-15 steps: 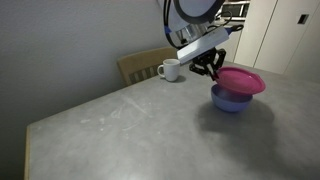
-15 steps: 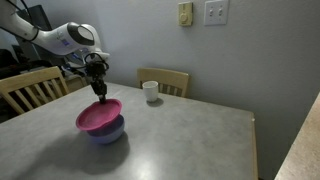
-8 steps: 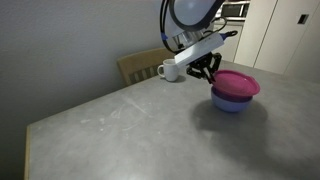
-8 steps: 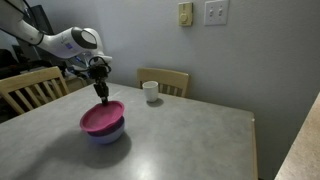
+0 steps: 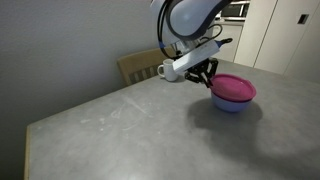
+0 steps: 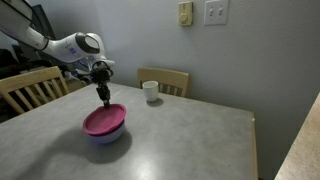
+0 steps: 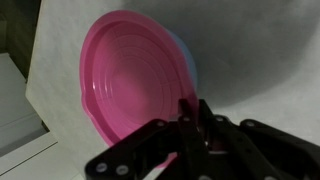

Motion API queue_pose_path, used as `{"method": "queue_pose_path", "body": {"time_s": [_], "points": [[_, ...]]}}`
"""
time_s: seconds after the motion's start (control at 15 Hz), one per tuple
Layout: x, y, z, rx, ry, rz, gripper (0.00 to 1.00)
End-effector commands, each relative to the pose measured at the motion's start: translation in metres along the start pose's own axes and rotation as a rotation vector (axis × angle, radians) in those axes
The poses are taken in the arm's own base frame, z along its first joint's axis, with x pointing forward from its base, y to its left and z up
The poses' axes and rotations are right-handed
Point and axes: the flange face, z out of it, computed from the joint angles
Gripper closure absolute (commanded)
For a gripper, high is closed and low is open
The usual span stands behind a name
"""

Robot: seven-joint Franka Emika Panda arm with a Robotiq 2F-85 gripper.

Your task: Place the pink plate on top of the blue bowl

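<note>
Pinches the rim of the pink plate with the end effector, the fingers drawn almost together on the thin edge at the side nearest the arm. Shows the plate lying on top of the blue bowl, covering its mouth and overhanging it a little, towards the back of the grey worktop. Gives the same in both exterior views: plate over bowl, end effector coming down onto the plate's rim from above. Looks from the wrist view onto the plate's ringed inner face, with a sliver of the bowl past its edge and the dark fingers meeting at the near rim. Cannot tell whether the plate sits quite level. Has a white mug standing upright near the worktop's far edge, apart from the bowl, with a wooden chair just behind it. Includes a second wooden chair at the worktop's side and switch plates on the wall.
</note>
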Motion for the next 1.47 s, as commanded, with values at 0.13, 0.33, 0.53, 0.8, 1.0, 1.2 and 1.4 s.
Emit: {"method": "queue_pose_path", "body": {"time_s": [0.13,0.33,0.53,0.8,1.0,1.2,1.4], "points": [[0.006,-0.002,0.004,-0.006,-0.022,-0.019,0.97],[0.007,-0.001,0.006,-0.009,-0.024,-0.017,0.97],[0.007,0.000,0.008,-0.009,-0.025,-0.014,0.97],[0.009,0.000,0.012,-0.008,-0.029,-0.011,0.97],[0.009,-0.002,0.015,-0.010,-0.030,-0.012,0.97],[0.009,-0.003,0.016,-0.011,-0.031,-0.013,0.97],[0.009,-0.002,0.015,-0.009,-0.034,-0.008,0.63]]}}
